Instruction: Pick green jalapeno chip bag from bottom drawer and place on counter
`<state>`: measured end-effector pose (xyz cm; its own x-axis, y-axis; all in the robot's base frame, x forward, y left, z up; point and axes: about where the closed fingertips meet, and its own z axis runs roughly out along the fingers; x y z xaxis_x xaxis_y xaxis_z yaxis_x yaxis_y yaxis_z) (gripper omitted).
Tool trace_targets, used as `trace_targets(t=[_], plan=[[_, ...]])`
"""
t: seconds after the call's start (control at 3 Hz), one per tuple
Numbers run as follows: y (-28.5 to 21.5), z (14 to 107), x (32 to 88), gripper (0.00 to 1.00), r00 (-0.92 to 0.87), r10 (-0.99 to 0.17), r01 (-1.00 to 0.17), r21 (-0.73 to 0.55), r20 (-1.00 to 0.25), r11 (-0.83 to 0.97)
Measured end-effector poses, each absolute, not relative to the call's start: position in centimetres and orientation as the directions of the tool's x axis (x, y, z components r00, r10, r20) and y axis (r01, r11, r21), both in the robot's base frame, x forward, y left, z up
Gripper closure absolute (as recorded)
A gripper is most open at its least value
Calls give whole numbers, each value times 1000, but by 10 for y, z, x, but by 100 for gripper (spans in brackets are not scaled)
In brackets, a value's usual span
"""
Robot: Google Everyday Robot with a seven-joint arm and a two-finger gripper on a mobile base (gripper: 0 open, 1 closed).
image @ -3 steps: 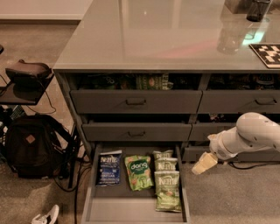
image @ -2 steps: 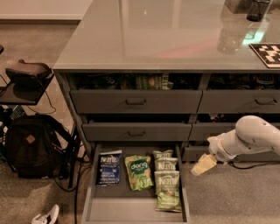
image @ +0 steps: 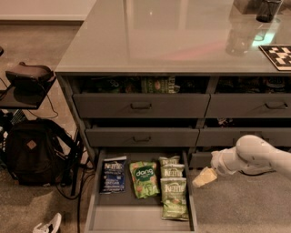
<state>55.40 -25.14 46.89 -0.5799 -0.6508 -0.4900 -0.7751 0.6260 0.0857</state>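
Observation:
The bottom drawer (image: 136, 217) stands pulled open at the foot of the cabinet. Three olive-green Kettle jalapeno chip bags lie stacked along its right side; the nearest one (image: 173, 198) is on top of the pile, with two more (image: 170, 167) behind it. A brighter green dang bag (image: 144, 178) and a blue Kettle bag (image: 112, 174) lie to their left. My gripper (image: 204, 177) hangs on the white arm just right of the drawer's right wall, above the floor, beside the green bags and apart from them. The glossy grey counter (image: 168, 36) spans the top.
Two narrower drawers with bar handles (image: 141, 106) sit above the open one, more on the right (image: 276, 105). A black backpack (image: 32, 152) and cables lie at left, a white shoe (image: 45, 225) at bottom left. A checkered board (image: 278, 55) and dark containers (image: 268, 9) stand on the counter.
The arm and gripper have moved down; the bags and drawer have not moved.

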Motion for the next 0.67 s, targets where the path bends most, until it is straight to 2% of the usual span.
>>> trace_targets(t=[0.33,0.67], plan=[[-253,427,564,0,-601,-619,-751,92,-505,654],[-243,389,568,0,-566,-638,-784,103,-523,612]])
